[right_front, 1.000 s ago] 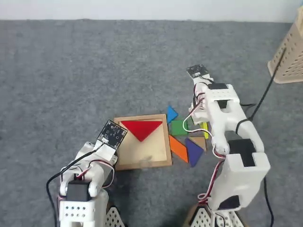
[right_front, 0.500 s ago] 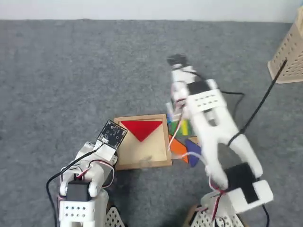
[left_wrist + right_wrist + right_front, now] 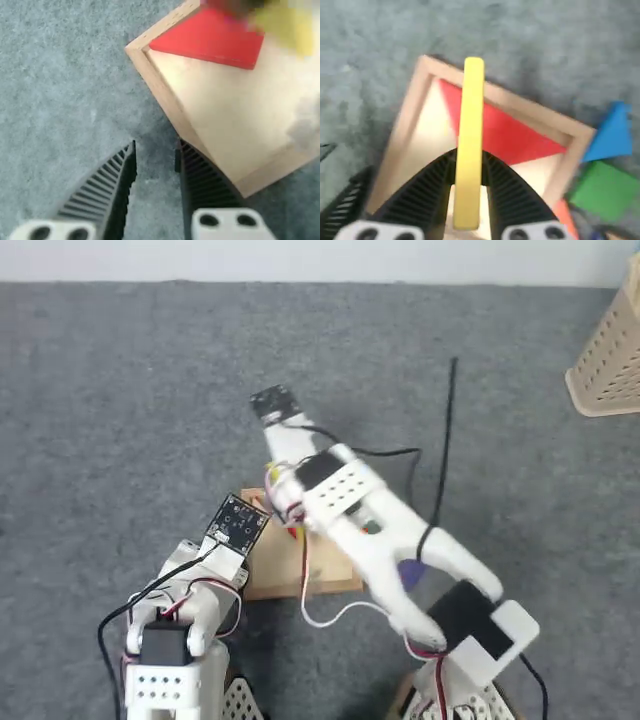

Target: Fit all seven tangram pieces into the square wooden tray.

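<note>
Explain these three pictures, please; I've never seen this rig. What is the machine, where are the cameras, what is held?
Two small white robot arms stand side by side on a grey mat. The wide picture is from a fixed camera overhead; the other two are from cameras on each arm's wrist. The right pincer grips a yellow piece above the wooden tray, which holds a red triangle. A blue triangle and green square lie outside it. The left pincer is open and empty near the tray's corner.
</note>
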{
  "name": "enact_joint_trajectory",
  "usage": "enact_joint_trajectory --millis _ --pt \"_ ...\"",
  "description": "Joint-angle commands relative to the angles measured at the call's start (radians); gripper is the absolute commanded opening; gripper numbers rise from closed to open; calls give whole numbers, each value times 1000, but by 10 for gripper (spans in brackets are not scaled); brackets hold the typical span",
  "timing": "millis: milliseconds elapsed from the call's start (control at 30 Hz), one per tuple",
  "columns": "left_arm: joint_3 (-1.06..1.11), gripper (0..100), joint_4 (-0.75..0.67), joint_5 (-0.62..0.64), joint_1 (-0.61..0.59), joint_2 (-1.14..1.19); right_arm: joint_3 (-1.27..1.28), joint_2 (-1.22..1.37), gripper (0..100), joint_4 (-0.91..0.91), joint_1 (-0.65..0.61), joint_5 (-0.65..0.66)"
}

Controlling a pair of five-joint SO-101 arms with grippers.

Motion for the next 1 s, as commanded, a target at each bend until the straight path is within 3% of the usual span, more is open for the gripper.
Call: enact_joint_trajectory --millis 0,967 --pt "-12 121 0 8 -8 -21 -54 -10 6 -25 -62 -64" --pt "-12 119 -2 11 -8 -21 -83 59 31 1 -36 -84"
